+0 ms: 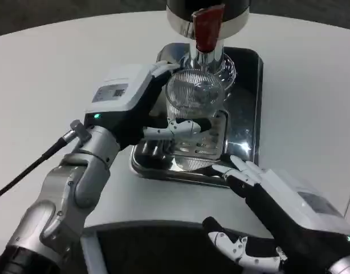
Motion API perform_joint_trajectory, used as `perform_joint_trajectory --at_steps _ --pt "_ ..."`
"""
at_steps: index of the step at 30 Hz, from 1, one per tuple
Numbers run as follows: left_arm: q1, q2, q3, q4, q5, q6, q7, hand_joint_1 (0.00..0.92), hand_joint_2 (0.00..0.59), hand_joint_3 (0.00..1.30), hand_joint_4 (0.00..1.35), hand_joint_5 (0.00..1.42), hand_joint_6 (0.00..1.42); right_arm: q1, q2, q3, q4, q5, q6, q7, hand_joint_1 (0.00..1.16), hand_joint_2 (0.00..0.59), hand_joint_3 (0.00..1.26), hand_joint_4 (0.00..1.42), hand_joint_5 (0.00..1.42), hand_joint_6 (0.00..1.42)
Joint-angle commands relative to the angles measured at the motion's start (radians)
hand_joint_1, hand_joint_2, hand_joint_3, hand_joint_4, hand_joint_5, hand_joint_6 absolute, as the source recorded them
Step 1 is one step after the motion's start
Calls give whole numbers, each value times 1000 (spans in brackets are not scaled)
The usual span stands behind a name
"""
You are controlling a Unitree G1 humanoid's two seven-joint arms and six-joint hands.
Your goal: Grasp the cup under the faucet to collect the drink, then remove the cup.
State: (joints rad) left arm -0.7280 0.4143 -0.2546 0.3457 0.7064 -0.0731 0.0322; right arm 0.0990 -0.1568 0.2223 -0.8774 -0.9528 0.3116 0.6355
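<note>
We see our left hand [142, 108] grasping the glass cup [195, 94] under the faucet [208, 31] at twelve o'clock, while our right hand [272, 217] rests released at five o'clock.

cup [194, 94]: clear ribbed glass, upright, held above the tray's [248, 85] drain grate, directly below the faucet
faucet [208, 28]: red lever over a chrome spout, at the dispenser's base

A shiny steel drip tray [246, 108] lies on the white round surface [49, 74], with a slotted grate [212, 145] set into its near part.
</note>
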Motion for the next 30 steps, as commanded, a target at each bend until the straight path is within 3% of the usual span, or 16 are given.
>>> perform_joint_trajectory --at_steps 1,9,16,30 --pt "20 13 12 -9 -14 -17 23 277 131 113 0 141 115 13 8 0 -16 9 2 -12 598 442 170 10 0 0" --pt "25 13 15 -10 -19 -24 17 264 110 94 0 139 109 12 10 -1 -18 11 5 -12 598 442 174 11 0 0" --pt "29 11 3 -8 -34 -27 -5 182 79 65 0 128 96 9 12 -3 -17 16 8 -14 598 442 174 14 0 0" --pt "28 -18 -20 4 -80 -25 -51 110 65 2 0 72 32 11 18 -15 -11 35 18 -25 598 442 175 19 0 0"
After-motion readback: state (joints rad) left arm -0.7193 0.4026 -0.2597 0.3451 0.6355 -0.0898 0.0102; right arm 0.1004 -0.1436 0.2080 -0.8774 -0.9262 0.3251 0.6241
